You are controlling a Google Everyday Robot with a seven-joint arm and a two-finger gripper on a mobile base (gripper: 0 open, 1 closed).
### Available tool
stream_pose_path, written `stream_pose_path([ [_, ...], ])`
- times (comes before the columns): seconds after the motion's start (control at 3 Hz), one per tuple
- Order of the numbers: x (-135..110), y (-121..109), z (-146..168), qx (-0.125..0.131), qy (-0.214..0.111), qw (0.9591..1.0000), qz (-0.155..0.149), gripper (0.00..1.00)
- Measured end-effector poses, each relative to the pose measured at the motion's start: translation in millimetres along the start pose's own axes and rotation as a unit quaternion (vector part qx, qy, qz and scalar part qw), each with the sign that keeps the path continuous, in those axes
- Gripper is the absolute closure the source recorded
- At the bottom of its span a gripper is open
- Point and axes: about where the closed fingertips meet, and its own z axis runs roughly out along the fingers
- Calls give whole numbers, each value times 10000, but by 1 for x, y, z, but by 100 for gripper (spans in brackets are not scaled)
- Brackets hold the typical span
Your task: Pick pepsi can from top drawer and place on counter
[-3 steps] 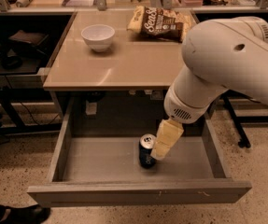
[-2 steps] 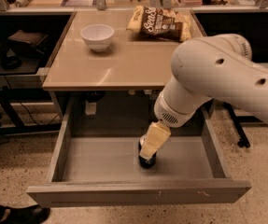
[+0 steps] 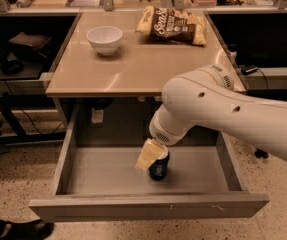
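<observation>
Cream-coloured end effector down inside the wide, shallow grey top drawer, hung from a bulky white arm reaching in from the right. Right at its tip and slightly lower right: small dark blue pepsi can with silver top, upright on the plain grey drawer floor, its top partly covered by the end effector. Overlapping the can's upper left rim; open, not clenched on it. Drawer open, flat front panel nearer the camera than the end effector. Above and behind the end effector: glossy beige-tan surface, carrying a round white bowl far up to the left and a brown-and-yellow chip bag further behind, both well apart from the end effector.
</observation>
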Motion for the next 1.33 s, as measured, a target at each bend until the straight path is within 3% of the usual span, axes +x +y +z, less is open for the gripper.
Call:
stream_pose_path([
  [0.33, -3, 0, 26, 53, 94, 9999, -43, 0],
  [0.67, 5, -8, 50, -20, 235, 9996, 183, 0],
  [1.0, 28, -24, 65, -193, 148, 9969, 751, 0],
  [1.33, 28, -24, 65, -193, 148, 9969, 751, 0],
])
